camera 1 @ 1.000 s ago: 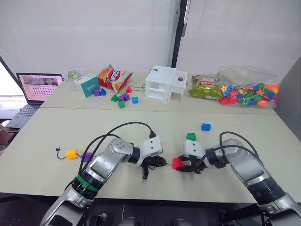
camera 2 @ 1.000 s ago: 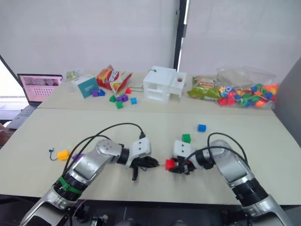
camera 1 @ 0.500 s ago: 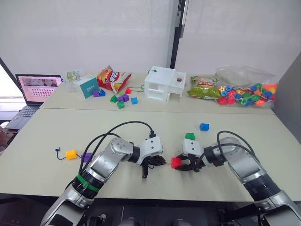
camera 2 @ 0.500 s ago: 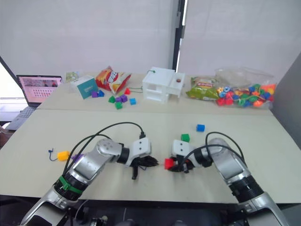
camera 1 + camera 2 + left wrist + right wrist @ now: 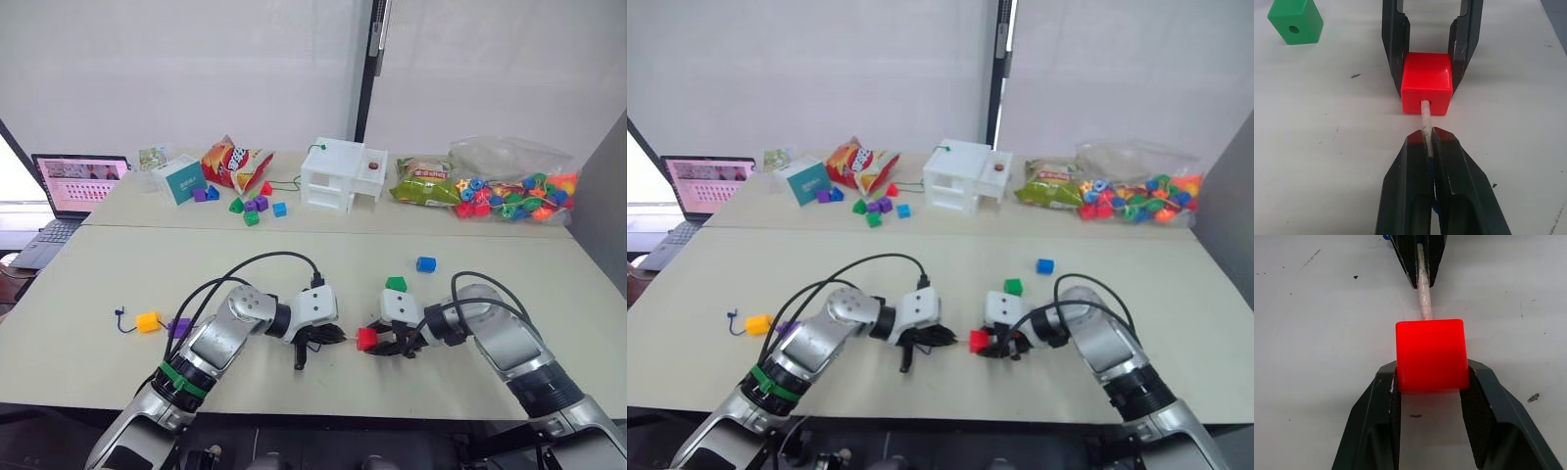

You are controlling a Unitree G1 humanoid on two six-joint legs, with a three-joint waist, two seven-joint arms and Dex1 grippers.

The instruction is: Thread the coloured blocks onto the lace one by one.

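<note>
My right gripper is shut on the red block, one finger on each side, near the front middle of the table. My left gripper is shut on the lace's stiff pale tip, whose end sits in the hole of the red block. Behind the right gripper the green block lies on the table, and the blue block lies farther back. The yellow-orange block and purple block sit at the front left, with a knotted dark-blue lace end beside them.
A laptop stands past the left edge of the tables. On the far table stand a teal box, a chip bag, a white box, a green snack bag and a bag of beads. Small loose blocks lie there too.
</note>
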